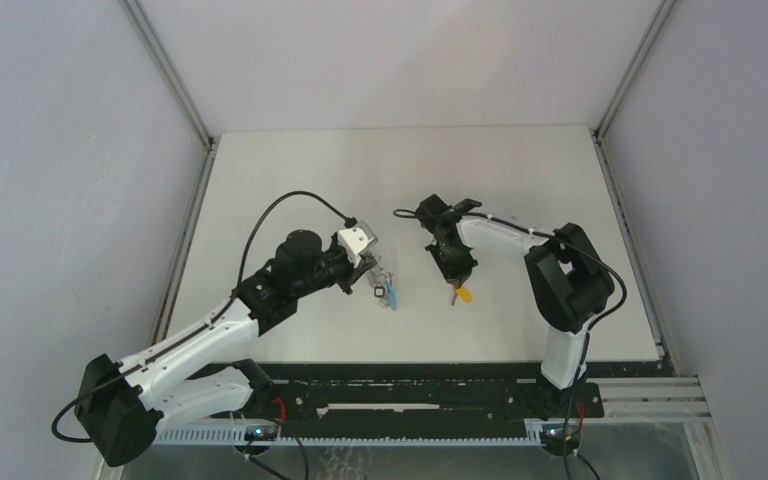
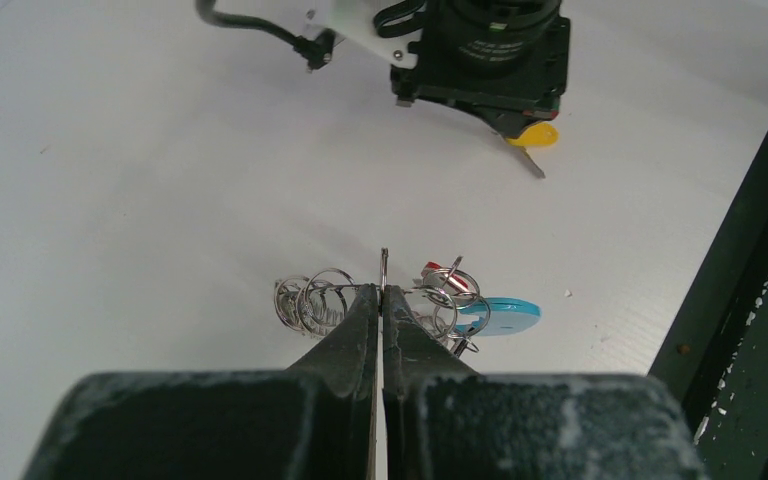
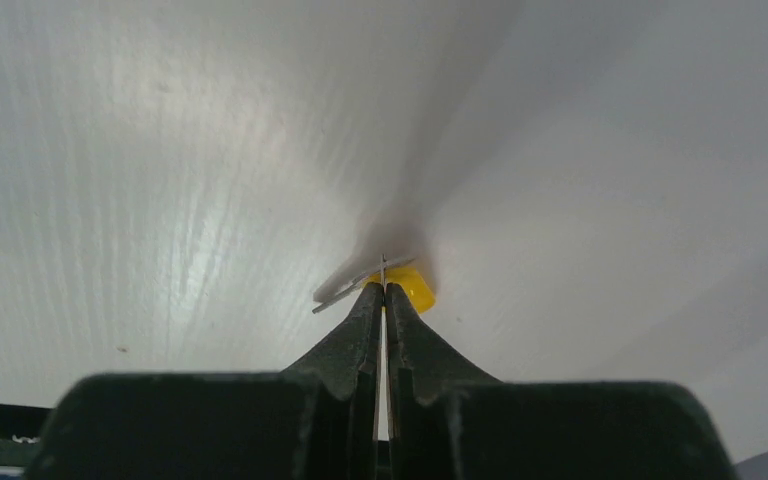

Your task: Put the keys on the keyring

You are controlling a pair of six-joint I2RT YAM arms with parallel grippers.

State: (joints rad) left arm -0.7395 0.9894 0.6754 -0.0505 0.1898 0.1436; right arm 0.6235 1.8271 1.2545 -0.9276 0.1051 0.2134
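The keyring [image 2: 312, 300] is a bundle of silvery metal rings with a curved cyan piece [image 2: 505, 315] and a small red tag [image 2: 434, 270], hanging from my left gripper above the white table. It also shows in the top view [image 1: 388, 291]. My left gripper [image 2: 383, 292] is shut on a thin metal ring of this bundle, seen edge-on between its fingertips. My right gripper [image 3: 384, 288] is shut on the yellow-orange key [image 3: 415, 285], low over the table, with its metal blade [image 3: 345, 290] sticking out to the left. That key [image 1: 463, 294] sits right of the keyring. No blue or green key shows.
The right gripper body [image 2: 490, 60] with the yellow key [image 2: 538, 135] stands beyond the keyring in the left wrist view. The black front rail [image 1: 430, 385] runs along the table's near edge. Grey walls enclose the white table [image 1: 410, 180].
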